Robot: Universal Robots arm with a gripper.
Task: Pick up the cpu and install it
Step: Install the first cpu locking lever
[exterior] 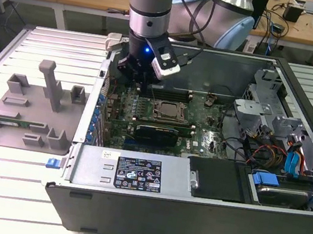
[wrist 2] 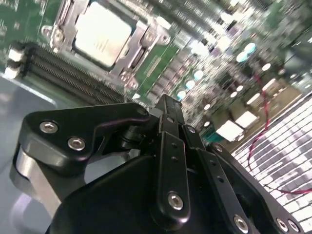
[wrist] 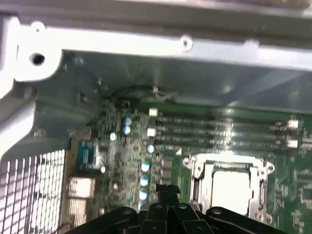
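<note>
Shiny silver square cpu (wrist 2: 103, 33) in dark socket frame (wrist 2: 139, 46); gripper (wrist 2: 168, 103) narrow, empty.

Free room above the cpu (wrist: 233, 187), case wall (wrist: 195, 73) beyond.

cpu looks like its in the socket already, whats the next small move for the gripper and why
Probably a short lift straight up, clear of the board. The cpu already lies inside the socket frame, and the gripper hangs beside it, shut and empty.
</note>
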